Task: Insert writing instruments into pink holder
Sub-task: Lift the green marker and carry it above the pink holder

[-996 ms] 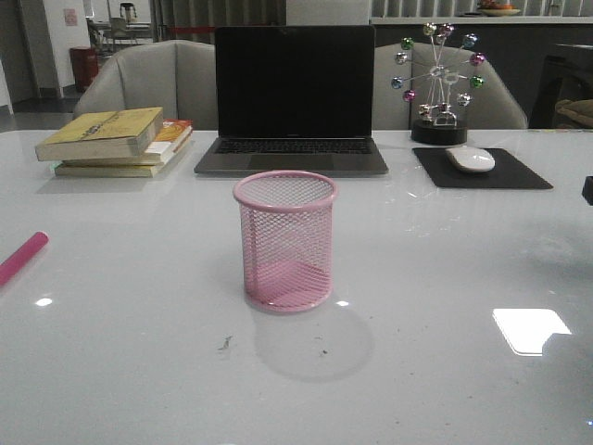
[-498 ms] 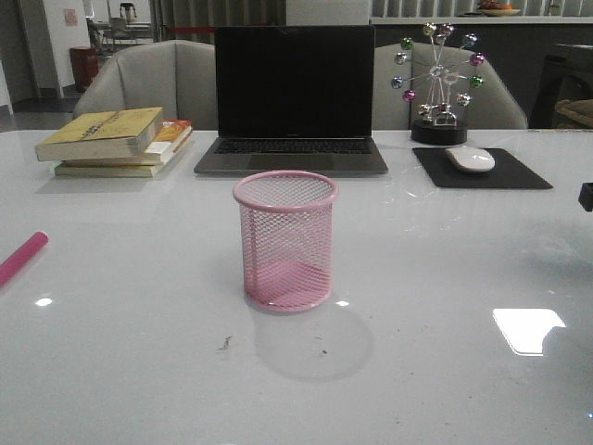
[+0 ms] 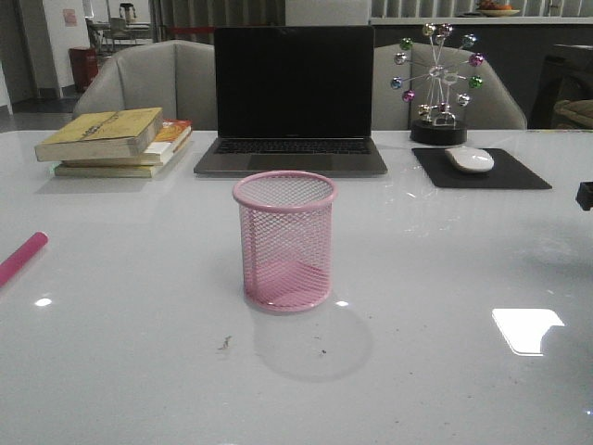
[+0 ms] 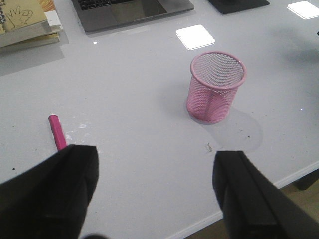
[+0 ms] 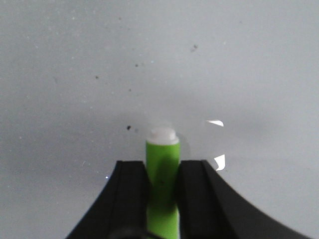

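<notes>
Two markers, one holder. My right hand (image 5: 162,172) is clamped on the one lime-green marker (image 5: 162,189), its white tip (image 5: 162,135) jutting past my fingers (image 5: 130,191) above the bare tabletop (image 5: 159,59). My left hand (image 4: 154,186) hangs with its two fingers (image 4: 55,194) wide apart, gripping nothing. The one magenta marker (image 3: 22,257) lies flat at the tabletop's left edge, well apart from the holder. The single pink mesh holder (image 3: 284,240) stands upright and empty at the tabletop's centre. Behind it: one open laptop (image 3: 293,97), three stacked books (image 3: 116,139) to the left, one mouse (image 3: 470,158) on one dark pad (image 3: 482,170) to the right, and one desk ornament of coloured balls (image 3: 437,82).
</notes>
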Available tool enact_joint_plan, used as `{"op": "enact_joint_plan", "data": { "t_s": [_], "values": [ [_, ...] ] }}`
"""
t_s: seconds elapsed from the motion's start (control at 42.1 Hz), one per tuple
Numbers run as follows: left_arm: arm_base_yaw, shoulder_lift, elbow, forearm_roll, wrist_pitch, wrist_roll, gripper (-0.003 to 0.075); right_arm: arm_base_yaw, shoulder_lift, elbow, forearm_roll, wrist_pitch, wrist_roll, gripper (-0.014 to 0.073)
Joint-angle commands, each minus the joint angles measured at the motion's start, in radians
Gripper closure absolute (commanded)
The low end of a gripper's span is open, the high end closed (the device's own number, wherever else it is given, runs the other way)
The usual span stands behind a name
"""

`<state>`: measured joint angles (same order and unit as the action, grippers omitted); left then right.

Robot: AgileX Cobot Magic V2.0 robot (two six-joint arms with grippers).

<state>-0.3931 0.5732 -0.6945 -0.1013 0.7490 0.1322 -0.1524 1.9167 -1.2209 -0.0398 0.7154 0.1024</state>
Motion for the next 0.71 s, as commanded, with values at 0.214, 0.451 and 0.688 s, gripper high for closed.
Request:
{"op": "enact_joint_plan", "data": {
  "t_s": [0.214,0.451,0.688],
  "values": [
    [-0.007,0.006,-0.031,-0.018,-0.077,0.001,0.0181,0.08,-0.315,0.052,-0.002,-0.194,-0.016,0.048],
    [-0.007,0.006,-0.031,-0.018,-0.079,0.001,0.0181,0.296,-0.616,0.296,0.05,-0.648,-0.015,0.048],
    [-0.007,0.006,-0.031,-0.018,-0.079,0.001,0.0181,0.593,-0.654,0.416,0.04,-1.071,-0.015,0.048]
  ]
}}
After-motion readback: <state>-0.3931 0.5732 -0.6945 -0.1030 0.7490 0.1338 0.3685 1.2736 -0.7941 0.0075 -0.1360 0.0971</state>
